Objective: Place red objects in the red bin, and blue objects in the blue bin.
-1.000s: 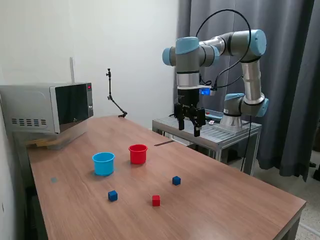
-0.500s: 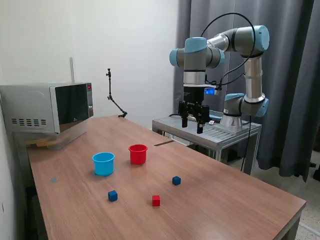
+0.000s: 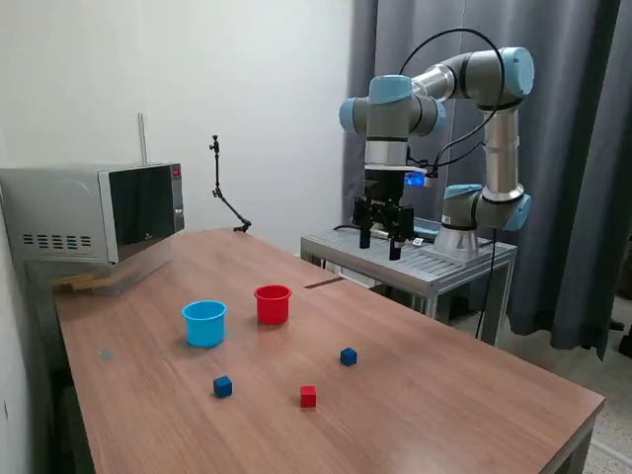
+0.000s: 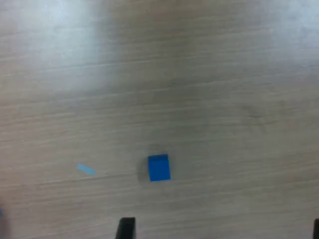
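Hovering high, gripper [image 3: 381, 242] spread wide, empty; microwave [image 3: 96, 212] well apart from cups.

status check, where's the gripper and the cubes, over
Gripper open, empty, high above table near right-hand blue cube. Two blue cubes and one red cube loose on table, none seen in red cup or blue cup. Nothing in the way.

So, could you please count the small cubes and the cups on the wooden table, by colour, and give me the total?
Blue cubes: 2, one nearer the exterior view's right, one nearer its left
Red cubes: 1
Red cups: 1
Light blue cups: 1
Total: 5 things visible on the table; whether a cup holds anything cannot be seen.
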Tool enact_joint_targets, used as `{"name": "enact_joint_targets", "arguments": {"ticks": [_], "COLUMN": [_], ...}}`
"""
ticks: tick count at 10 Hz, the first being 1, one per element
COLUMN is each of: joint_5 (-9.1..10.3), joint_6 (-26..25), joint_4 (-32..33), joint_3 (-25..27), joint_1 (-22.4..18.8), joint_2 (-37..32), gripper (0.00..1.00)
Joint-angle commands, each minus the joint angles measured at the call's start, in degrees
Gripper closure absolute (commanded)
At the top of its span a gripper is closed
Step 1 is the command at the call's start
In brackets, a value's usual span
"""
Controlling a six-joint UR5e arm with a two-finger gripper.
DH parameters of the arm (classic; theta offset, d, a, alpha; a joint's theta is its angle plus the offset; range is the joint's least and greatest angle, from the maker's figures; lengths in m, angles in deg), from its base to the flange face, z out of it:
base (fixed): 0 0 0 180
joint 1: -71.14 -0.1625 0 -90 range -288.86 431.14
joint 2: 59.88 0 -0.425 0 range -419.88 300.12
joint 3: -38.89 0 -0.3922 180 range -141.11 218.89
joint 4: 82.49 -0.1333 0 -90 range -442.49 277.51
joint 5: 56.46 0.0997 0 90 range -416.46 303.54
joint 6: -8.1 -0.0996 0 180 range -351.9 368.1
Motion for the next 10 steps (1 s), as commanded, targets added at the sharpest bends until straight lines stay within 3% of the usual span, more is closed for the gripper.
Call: {"name": "enact_joint_targets", "arguments": {"ticks": [1, 7, 10], "joint_5": [0.34, 0.34, 0.43], "joint_6": [1.2, 2.2, 1.9], "joint_4": [0.0, 0.3, 4.4], "joint_3": [0.3, 0.1, 1.3], "joint_1": [1.8, 2.0, 1.3], "joint_2": [0.8, 5.4, 6.5], "gripper": [0.0, 0.0, 0.0]}}
